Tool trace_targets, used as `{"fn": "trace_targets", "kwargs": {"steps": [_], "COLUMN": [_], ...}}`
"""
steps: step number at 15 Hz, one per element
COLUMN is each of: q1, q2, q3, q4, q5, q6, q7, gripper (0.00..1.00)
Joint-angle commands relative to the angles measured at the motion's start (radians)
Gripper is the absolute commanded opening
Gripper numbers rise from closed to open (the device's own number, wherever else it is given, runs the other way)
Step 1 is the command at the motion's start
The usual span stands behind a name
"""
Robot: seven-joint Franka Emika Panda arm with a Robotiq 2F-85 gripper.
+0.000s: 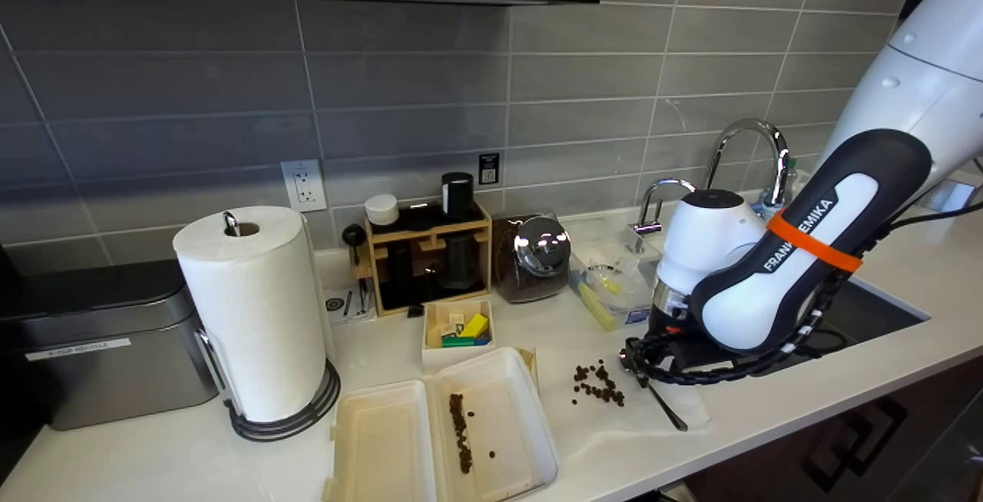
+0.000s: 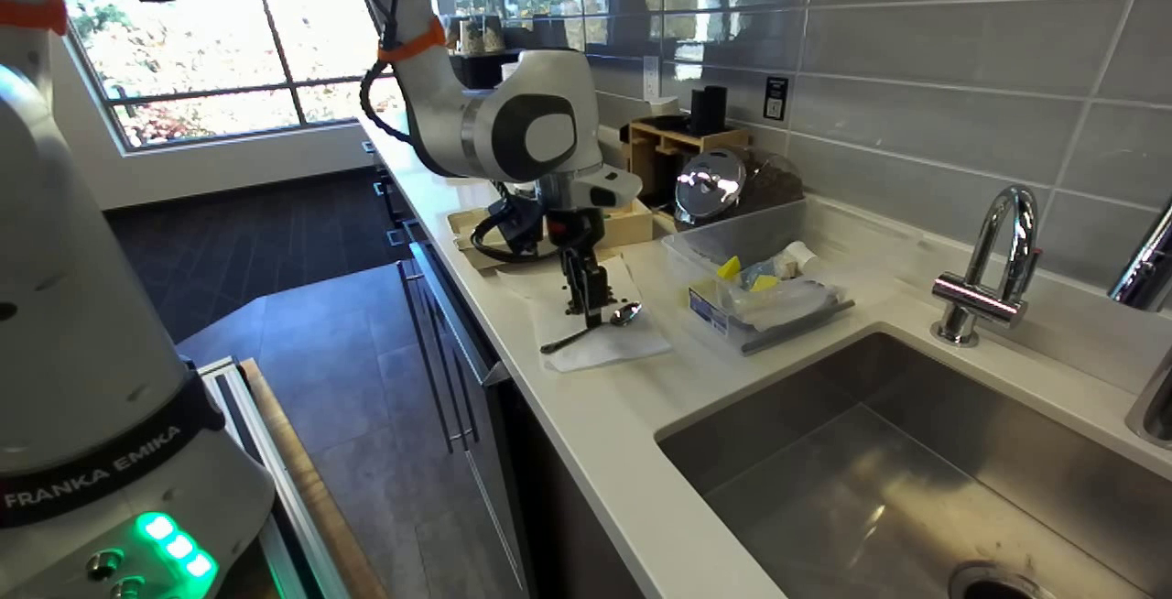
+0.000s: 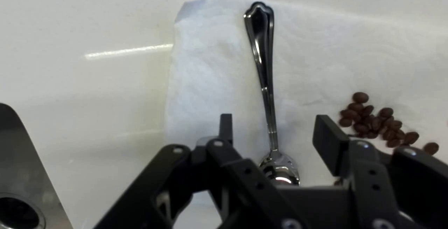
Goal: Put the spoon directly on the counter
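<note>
The spoon (image 3: 264,57) is slim, dark-silvery metal and lies flat on a white paper sheet (image 3: 210,82), which rests on the white counter (image 3: 105,99). In the wrist view its handle points up and its bowl is at the bottom, partly hidden by the gripper. The spoon also shows in both exterior views (image 1: 666,407) (image 2: 568,341). My gripper (image 3: 274,134) is open, its fingers on either side of the spoon's lower handle, apart from it. In an exterior view the gripper (image 2: 593,317) points down low over the spoon. In an exterior view the arm hides the fingertips.
Dark coffee beans (image 1: 603,388) lie on the paper beside the spoon. An open white food box (image 1: 507,410) stands beyond them. A clear plastic bin (image 2: 696,255) stands behind the paper. The steel sink (image 2: 797,416) is inset nearby. A paper towel roll (image 1: 253,318) stands farther along.
</note>
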Motion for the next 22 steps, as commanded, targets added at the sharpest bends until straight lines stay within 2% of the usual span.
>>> {"fn": "trace_targets", "kwargs": {"steps": [1, 2, 4, 6, 7, 12, 15, 16, 20, 22], "q1": [0.041, 0.045, 0.050, 0.048, 0.049, 0.038, 0.033, 0.033, 0.030, 0.031], "q2": [0.060, 0.068, 0.079, 0.086, 0.088, 0.100, 0.104, 0.105, 0.112, 0.112], "q3": [-0.035, -0.040, -0.046, -0.044, -0.044, -0.029, -0.019, -0.017, -0.014, -0.016], "q4": [0.032, 0.036, 0.044, 0.048, 0.049, 0.058, 0.057, 0.056, 0.057, 0.057], "q5": [0.067, 0.078, 0.096, 0.117, 0.125, 0.162, 0.173, 0.173, 0.176, 0.176], "q6": [0.034, 0.036, 0.042, 0.047, 0.048, 0.050, 0.062, 0.071, 0.084, 0.087], "q7": [-0.057, -0.068, -0.085, -0.106, -0.112, -0.155, -0.194, -0.204, -0.234, -0.242], "gripper": [0.47, 0.46, 0.33, 0.35, 0.31, 0.30, 0.22, 0.24, 0.01, 0.03]}}
